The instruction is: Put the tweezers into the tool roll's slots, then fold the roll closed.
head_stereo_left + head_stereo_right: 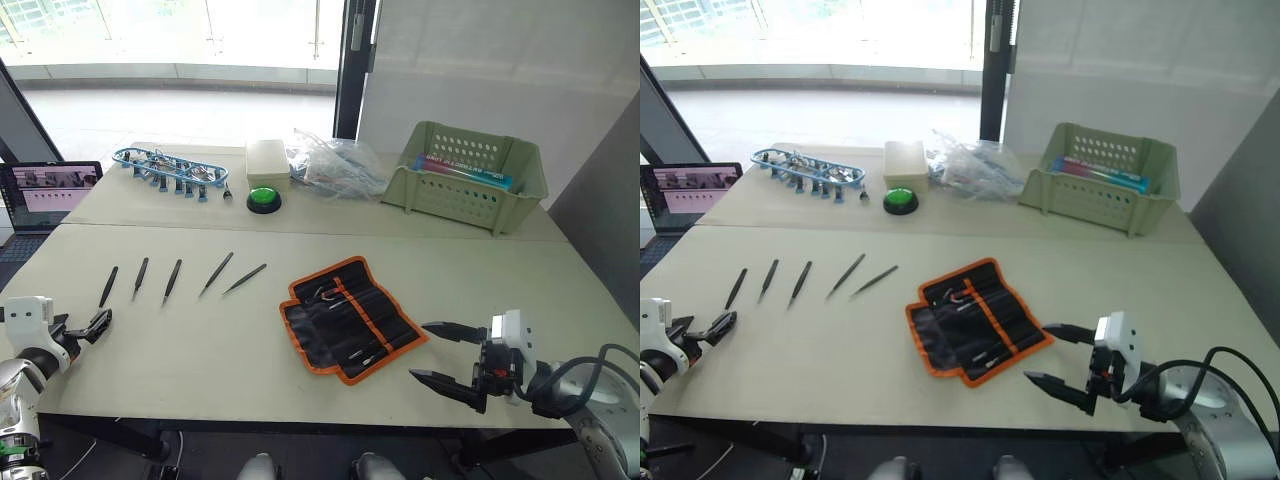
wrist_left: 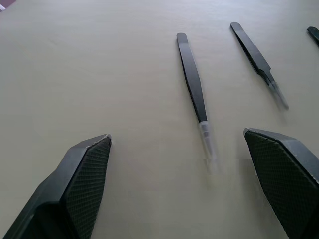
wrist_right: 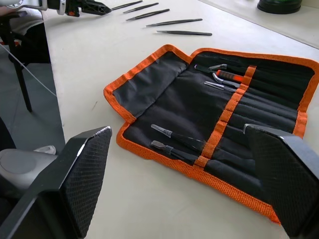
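Several thin dark tweezers (image 1: 172, 280) lie in a row on the table's left half, apart from each other. My left gripper (image 1: 98, 325) stands open just short of the leftmost tweezers (image 2: 192, 79), whose tip points between its fingers (image 2: 82, 174). The tool roll (image 1: 350, 318) lies unfolded at the table's middle, black with orange edging and an orange slot strip (image 3: 227, 107), with a few small tools tucked in its slots. My right gripper (image 1: 420, 350) hovers open to the right of the roll (image 3: 164, 94), holding nothing.
On the far table stand a green plastic basket (image 1: 465, 175), crumpled clear bags (image 1: 335, 165), a white box (image 1: 267, 160), a green button (image 1: 264, 199) and a blue rack of clips (image 1: 170, 168). A laptop (image 1: 45, 190) sits at the far left. The table's front edge runs near both grippers.
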